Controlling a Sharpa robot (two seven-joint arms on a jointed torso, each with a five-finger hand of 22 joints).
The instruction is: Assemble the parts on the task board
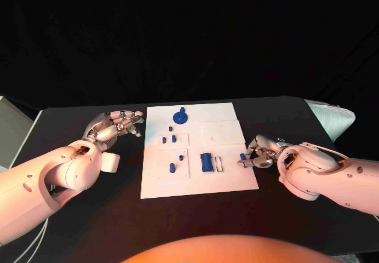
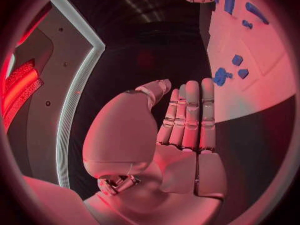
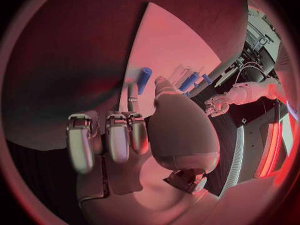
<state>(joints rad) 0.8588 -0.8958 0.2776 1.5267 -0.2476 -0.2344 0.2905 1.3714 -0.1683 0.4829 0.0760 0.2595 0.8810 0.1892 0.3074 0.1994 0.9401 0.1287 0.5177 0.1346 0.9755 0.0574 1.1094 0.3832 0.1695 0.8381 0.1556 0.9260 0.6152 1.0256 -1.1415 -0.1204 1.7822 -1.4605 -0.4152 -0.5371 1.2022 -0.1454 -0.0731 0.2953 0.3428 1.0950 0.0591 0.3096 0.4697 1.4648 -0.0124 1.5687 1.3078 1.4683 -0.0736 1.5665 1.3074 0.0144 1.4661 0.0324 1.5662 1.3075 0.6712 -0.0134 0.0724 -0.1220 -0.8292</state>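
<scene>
Task board (image 1: 229, 183) is sitting mid-worktop (image 1: 79, 115), white plate, long axis running away from the robot.

Parts on it: blue round knobbed piece (image 1: 181, 116) near the far edge, small blue pegs (image 1: 169, 139) just below it on the left half, another small peg (image 1: 172, 167) nearer the front-left, blue cylinder (image 1: 207, 162) lying flat mid-board toward the right.

Left robot hand (image 1: 116, 127) is hovering just off the board's far-left edge, fingers straight and side by side, holding nothing.

Right robot hand (image 1: 260, 153) is sitting at the board's right edge, fingers curling in. In the right wrist view a blue part (image 3: 144, 80) is showing just past the fingertips, apparently lying on the board. Can't tell whether anything is pinched, too occluded.

Handling guess: parts look like rigid moulded plastic, light, smooth, so likely slippery and easy to flick away. Nothing fragile-looking. The cylinder will probably roll if nudged, so I'd take it across the middle, thumb against a finger on opposite sides. Pegs need a fingertip pinch from above. Knobbed piece is best taken by its raised centre. The board looks light too and may be sliding under side load.
</scene>
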